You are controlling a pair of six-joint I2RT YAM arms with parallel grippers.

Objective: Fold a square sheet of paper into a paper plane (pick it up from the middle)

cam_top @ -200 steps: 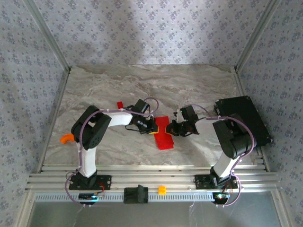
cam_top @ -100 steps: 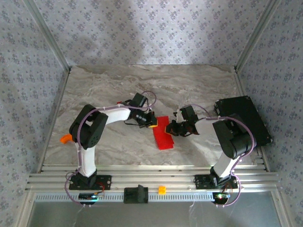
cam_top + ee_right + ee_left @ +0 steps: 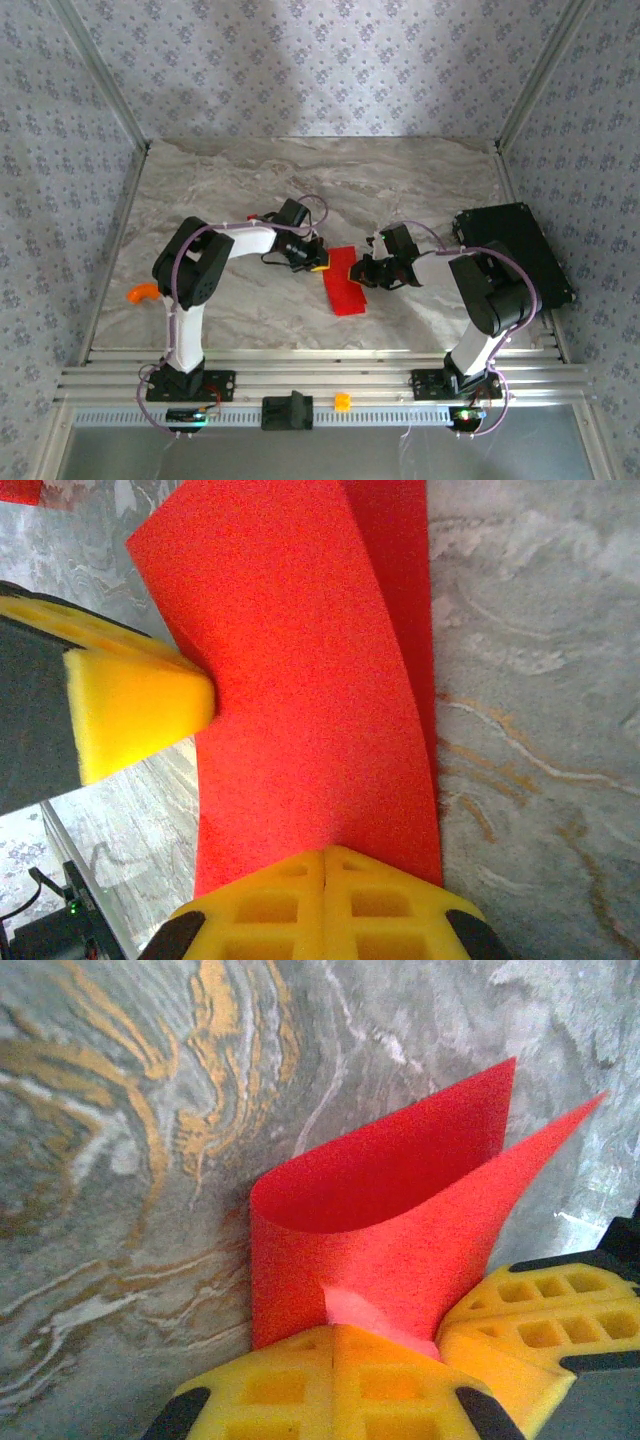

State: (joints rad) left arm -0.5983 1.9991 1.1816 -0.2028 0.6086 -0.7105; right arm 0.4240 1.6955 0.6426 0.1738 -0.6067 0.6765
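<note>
Shifting slightly, left hand [image 3: 320, 265] pinching paper [image 3: 347, 293]

The thin red folded sheet of paper [image 3: 346, 292] lies on the grey marbled stone tabletop [image 3: 400, 180] between the two pairs of fingers. The left gripper [image 3: 320, 266] is clamped on its left edge and the right gripper [image 3: 358, 272] on its right edge. A black rectangular box [image 3: 515, 250] sits well to the right of the right fingers, and a small orange plastic piece [image 3: 140, 293] sits well to the left of the left fingers.

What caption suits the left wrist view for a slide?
Left pincer pinching the curled red paper over the marble table.
</note>
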